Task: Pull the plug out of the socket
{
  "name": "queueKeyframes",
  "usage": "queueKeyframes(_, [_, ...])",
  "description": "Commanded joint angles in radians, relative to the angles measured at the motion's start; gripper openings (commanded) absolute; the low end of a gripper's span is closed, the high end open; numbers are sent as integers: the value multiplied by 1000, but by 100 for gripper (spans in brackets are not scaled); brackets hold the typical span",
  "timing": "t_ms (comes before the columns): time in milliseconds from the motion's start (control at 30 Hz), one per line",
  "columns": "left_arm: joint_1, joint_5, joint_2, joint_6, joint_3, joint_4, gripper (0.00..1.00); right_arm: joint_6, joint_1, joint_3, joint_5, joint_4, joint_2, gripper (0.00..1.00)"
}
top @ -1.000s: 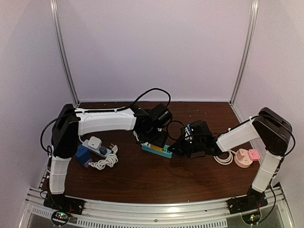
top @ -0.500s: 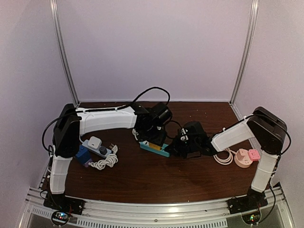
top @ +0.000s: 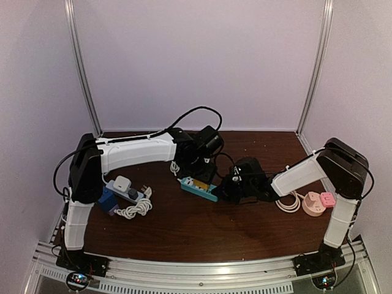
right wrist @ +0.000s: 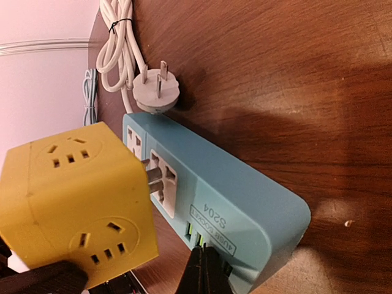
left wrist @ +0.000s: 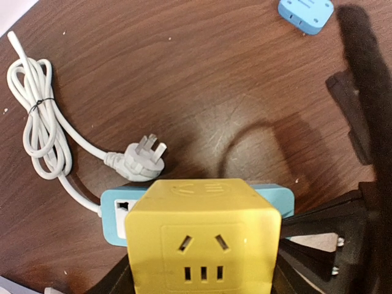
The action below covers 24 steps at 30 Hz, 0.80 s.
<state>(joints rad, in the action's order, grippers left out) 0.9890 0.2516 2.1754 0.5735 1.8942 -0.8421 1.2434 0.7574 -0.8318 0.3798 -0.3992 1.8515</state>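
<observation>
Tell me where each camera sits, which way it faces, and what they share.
Top: above and behind the robot, looking down on the table; left arm and right arm show.
Left wrist: above the yellow cube, facing down; the left gripper flanks it.
Right wrist: low beside the blue strip, facing along it; the right gripper shows at the bottom.
Shared: all three see cube and strip.

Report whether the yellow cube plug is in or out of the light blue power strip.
Out: bare metal prongs show in the gap between the yellow cube plug and the light blue power strip's socket.
</observation>
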Motion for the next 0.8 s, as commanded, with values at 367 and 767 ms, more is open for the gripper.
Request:
queueKeyframes(367, [16,33,-32,-20,42,63,21,-4,8,18,-47,63,34,0])
queueKeyframes(767, [-50,-16,-123,-18,-12,71,20,-56,10,11,-76,74,-31,0])
